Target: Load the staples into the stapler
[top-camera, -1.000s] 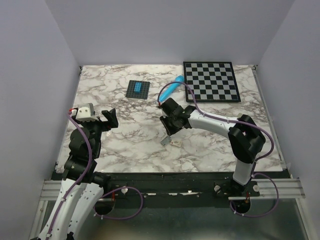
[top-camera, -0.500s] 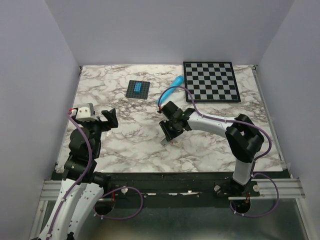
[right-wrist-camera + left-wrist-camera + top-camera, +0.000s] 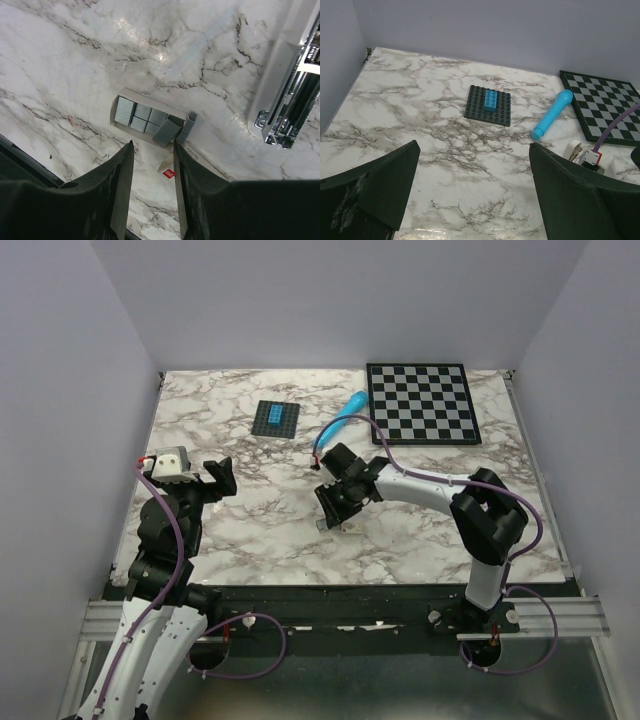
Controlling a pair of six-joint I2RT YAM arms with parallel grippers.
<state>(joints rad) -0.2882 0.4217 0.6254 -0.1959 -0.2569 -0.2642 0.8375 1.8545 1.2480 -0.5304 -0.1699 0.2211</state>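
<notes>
Right fingers (image 3: 119, 192) stand narrowly apart and empty, close by the staples (image 3: 142, 119) on the table (image 3: 60, 60). The stapler (image 3: 280, 80) is cut off at the picture's edge. Left fingers (image 3: 375, 192) gape wide, empty.

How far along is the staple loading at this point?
Done: the cream-white bar-shaped stapler lies opened, its shiny metal rail exposed. In hand: the right end effector hangs over the silvery-grey staple blocks in their small cardboard tray, jaws apart, gripping nothing. Left: grasp a block, seat it in the rail, close the stapler.
</notes>
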